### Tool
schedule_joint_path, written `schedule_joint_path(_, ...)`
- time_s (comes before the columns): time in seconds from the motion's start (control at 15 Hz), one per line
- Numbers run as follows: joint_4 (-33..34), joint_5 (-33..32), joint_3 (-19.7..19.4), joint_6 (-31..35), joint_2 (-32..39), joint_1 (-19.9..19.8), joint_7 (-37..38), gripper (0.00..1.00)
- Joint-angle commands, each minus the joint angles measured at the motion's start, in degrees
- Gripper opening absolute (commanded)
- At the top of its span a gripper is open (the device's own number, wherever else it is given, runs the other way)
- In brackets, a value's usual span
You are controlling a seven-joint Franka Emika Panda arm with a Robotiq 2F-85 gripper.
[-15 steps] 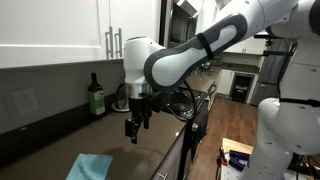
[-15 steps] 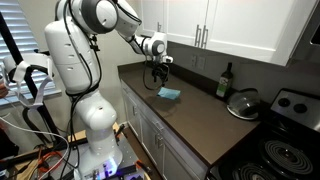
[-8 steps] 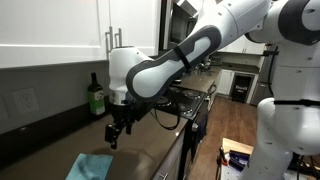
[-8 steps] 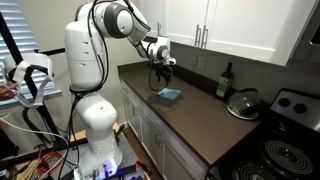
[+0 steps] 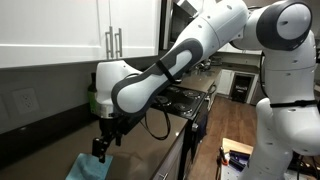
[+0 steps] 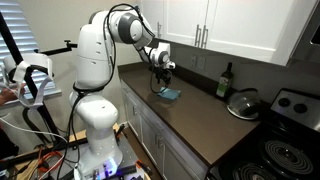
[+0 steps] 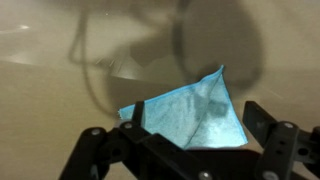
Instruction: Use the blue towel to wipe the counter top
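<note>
Currently: light-blue cloth towel [image 7: 190, 115], flat on dark brown counter top [image 7: 60, 100], lower centre of wrist view, directly beneath black two-finger gripper [image 7: 188, 150]; jaws spread wide, empty.

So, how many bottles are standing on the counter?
1. The green bottle stands on the counter close to the back wall, on the stove side of the blue towel. The robot arm may hide another one.
</note>
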Motion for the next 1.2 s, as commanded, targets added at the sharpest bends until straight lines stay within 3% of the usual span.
schedule_joint_path(0.0, 3.9, -1.9, -1.3, 1.0, 4.6, 2.1, 0.0, 1.00)
schedule_joint_path(0.4, 8.8, -7.5, -4.5, 3.8, 10.4, 5.6, 0.9, 1.00)
schedule_joint_path(0.73, 8.6, -6.0, -4.6, 3.2, 10.5, 5.6, -0.2, 1.00)
schedule_joint_path(1.13, 9.6, -6.8, -6.3, 8.9, 13.3, 5.8, 0.7, 1.00)
